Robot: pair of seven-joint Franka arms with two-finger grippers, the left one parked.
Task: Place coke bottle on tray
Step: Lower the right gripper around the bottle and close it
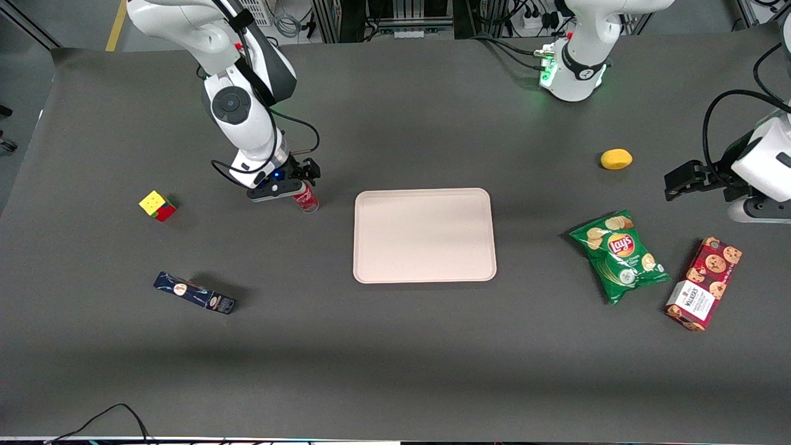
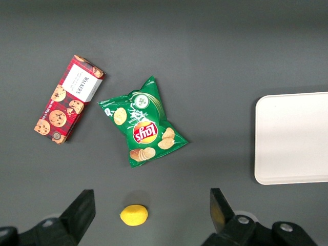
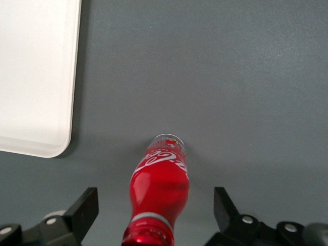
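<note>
Dark grey matting covers the table (image 1: 395,346), with cabling and rack frames along its edge farthest from the front camera. On it the gripper (image 3: 156,215) has its two fingers (image 3: 84,210) spread wide, one on each side of the bottle (image 3: 159,192) and touching it on neither; grey mat shows in both gaps. That bottle stands upright on the mat, red cap nearest the wrist camera, white script across its lower body, clear base on the surface. In the front view the gripper (image 1: 285,185) sits low over the bottle (image 1: 306,199), which stands just off the tray (image 1: 424,235), at about ten o'clock from the tray's centre and apart from its rim. Nothing lies on the tray, flat, pale pink and round-cornered in mid-table. Toward the working arm's end, a cube (image 1: 157,205) lies at about nine o'clock from the bottle, and a dark blue box (image 1: 194,293) lies nearer the front camera, at about seven o'clock. Toward the parked arm's end lie a lemon (image 1: 616,159), a green crisp bag (image 1: 619,254) at about three o'clock from the tray, and a red cookie box (image 1: 704,283) just beside the bag.
</note>
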